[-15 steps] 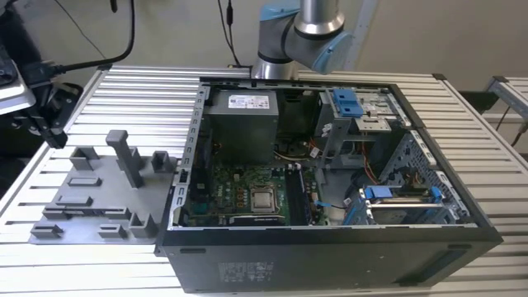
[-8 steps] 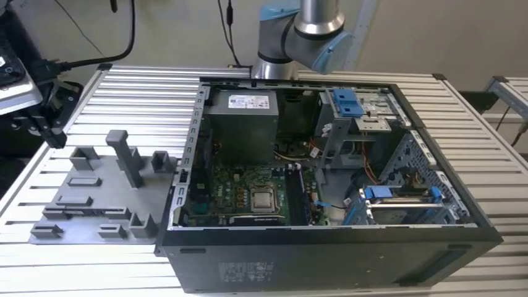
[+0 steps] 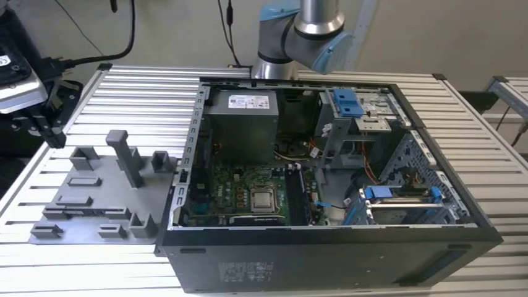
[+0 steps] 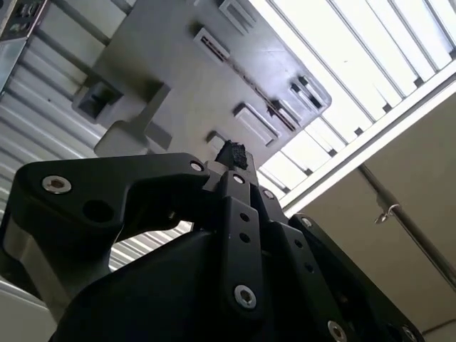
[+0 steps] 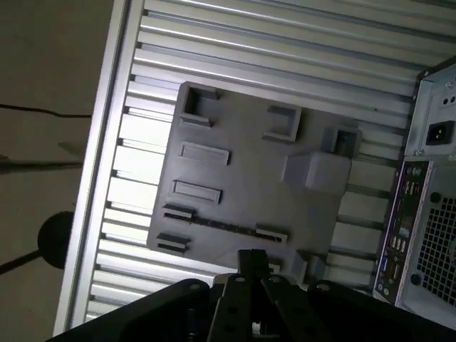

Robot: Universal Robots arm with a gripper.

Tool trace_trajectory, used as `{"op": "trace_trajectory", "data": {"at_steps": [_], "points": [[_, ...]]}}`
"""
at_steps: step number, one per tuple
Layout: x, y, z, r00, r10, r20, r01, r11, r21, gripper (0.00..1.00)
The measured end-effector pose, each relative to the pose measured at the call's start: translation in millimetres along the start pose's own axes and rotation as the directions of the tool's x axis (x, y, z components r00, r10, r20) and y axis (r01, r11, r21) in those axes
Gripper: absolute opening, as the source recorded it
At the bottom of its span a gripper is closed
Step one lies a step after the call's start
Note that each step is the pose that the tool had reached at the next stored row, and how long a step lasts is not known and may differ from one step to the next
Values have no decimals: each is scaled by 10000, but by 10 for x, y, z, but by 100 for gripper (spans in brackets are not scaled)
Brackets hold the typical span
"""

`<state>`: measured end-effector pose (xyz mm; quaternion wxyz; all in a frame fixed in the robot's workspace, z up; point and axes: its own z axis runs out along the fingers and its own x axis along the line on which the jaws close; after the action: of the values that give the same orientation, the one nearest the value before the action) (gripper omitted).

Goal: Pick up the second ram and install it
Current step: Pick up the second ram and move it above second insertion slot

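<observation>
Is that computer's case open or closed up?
Open: the computer case lies on its side with no cover, its motherboard and power supply exposed.

The arm (image 3: pixel 307 28) is a silver tube with grey joints capped in light blue. Its gripper (image 4: pixel 231 153) is matte black, its linked bars dotted with silver screws.
</observation>
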<state>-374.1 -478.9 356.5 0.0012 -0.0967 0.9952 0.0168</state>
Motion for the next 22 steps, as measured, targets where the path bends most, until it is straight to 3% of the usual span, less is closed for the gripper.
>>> {"op": "trace_trajectory", "data": {"at_steps": [8,13,16,22], "points": [[1,0,0,9981,-623,-20,623,9981,-4,11],[1,0,0,9944,-1056,-35,1055,9944,-7,11],[1,0,0,9892,-1464,-48,1464,9892,-11,11],[1,0,0,9720,-2349,-78,2349,9720,-18,11]]}}
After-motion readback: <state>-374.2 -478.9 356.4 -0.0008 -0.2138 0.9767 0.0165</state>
